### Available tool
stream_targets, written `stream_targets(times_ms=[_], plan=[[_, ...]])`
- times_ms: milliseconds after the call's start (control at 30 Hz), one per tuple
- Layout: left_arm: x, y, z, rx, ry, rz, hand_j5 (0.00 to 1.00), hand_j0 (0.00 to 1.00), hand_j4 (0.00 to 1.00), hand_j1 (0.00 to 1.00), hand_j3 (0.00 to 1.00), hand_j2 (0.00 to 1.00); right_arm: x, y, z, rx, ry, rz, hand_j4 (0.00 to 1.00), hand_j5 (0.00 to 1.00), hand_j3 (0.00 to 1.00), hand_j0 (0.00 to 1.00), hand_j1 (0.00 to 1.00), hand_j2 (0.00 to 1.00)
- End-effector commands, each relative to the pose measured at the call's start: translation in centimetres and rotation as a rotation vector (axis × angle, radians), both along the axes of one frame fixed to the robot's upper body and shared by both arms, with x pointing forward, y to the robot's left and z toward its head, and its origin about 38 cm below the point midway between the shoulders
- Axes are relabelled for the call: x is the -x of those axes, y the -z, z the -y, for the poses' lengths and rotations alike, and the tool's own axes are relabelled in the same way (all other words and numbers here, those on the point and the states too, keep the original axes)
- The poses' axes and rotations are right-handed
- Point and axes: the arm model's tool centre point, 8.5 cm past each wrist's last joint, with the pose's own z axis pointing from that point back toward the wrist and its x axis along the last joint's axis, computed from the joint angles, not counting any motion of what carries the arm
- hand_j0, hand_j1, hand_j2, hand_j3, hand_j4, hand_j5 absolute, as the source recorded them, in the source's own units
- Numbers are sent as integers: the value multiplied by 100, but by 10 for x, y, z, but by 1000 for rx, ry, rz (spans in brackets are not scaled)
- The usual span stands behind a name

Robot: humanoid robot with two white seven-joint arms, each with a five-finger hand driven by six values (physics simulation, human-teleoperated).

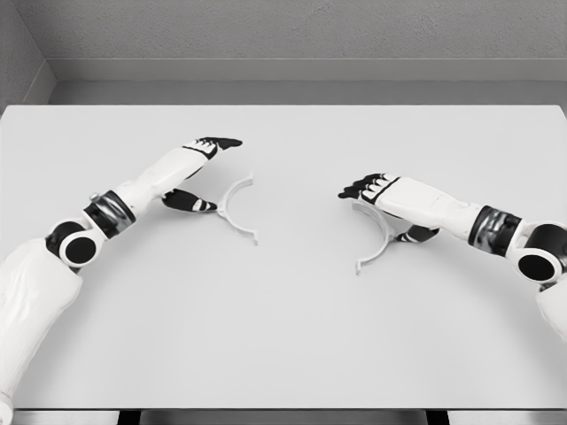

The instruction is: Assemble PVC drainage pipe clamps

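hiding part of right clamp half [376, 252]: right hand [381, 199].

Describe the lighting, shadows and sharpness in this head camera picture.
Head view: flat, even, nearly colourless light with no glare; the white table is uniform, so the two pale clamp halves barely stand out. Shadows are faint, just soft smudges under the left hand and right hand. Everything is about equally sharp, with slightly soft edges and no motion blur.

No readable text, label, brand, number or sign on any surface in view.
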Motion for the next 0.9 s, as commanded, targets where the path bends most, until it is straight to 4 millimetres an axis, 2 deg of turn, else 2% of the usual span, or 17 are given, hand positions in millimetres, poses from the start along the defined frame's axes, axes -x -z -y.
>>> stream_targets(times_ms=[0,200,367,533,867], plan=[[0,-5,3,11,8,12,100,100,100,100,100,100,1,0,-2,-5,-5,-4,100,100,100,100,100,100],[-3,-9,-6,5,-9,18,100,100,100,100,100,100,7,-22,-21,-13,-67,56,100,100,100,100,100,100],[-4,-4,-7,2,-16,3,100,100,100,100,100,100,5,-26,-24,-15,-73,69,100,100,100,100,100,100],[-9,-1,-9,-1,-31,-11,100,100,100,100,100,100,4,-25,-26,-23,-71,65,100,100,100,100,100,100],[-11,2,0,14,-26,-20,100,100,100,100,100,100,10,-19,-23,-16,-70,49,100,100,100,100,100,100]])
